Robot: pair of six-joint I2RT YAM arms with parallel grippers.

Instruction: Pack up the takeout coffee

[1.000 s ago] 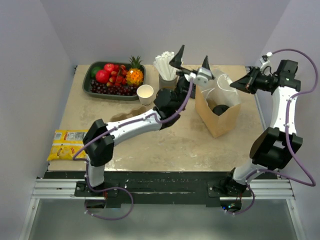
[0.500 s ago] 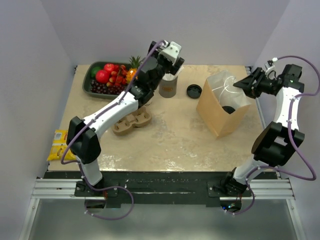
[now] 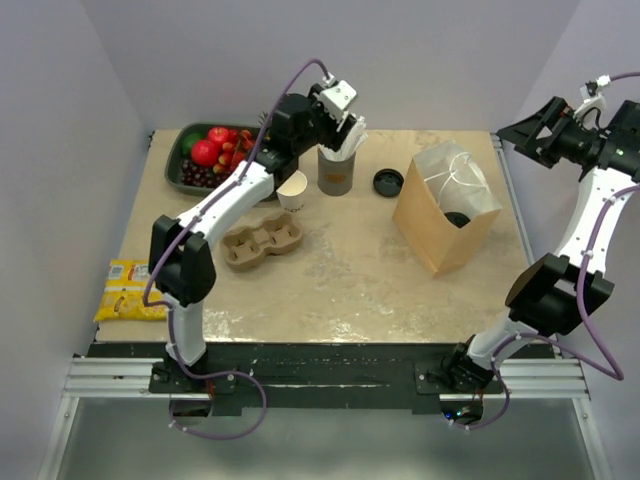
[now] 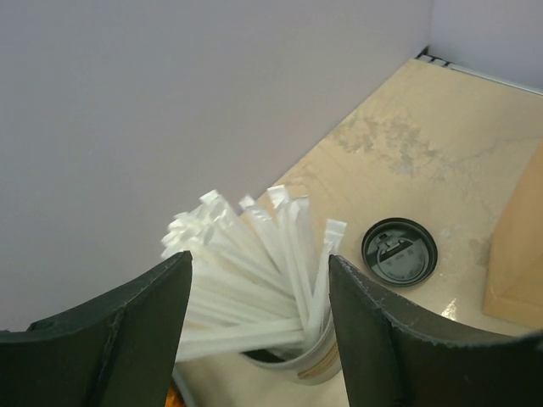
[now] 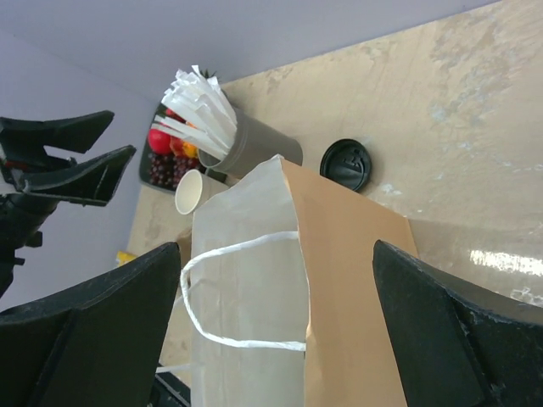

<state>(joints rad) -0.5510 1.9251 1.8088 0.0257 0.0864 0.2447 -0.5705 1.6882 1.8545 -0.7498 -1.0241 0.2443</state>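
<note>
Carrier (image 3: 262,243) of brown pulp lies left of centre, and both its wells appear bare. Beyond it, right of centre, the paper bag (image 3: 435,238) stands upright with its mouth open. The takeout coffee (image 3: 457,218) sits inside with only its dark lid showing from above, so its axis is judged vertical. Packing of the cup itself looks done.

Farther back stand an uncapped white cup (image 3: 292,188), a loose black lid (image 3: 388,182) and the grey cup of straws (image 3: 336,172). The left gripper (image 4: 259,263) hangs over the straws, which fan upward toward it. Its fingers are part-way apart, one either side of the bundle, with no contact visible. The coffee lies to its right and nearer the bases.

The right gripper (image 5: 276,248), at the far right edge, is the closer one to the bag, which lies below and to its left. Its fingers are spread wide and hold nothing.
</note>
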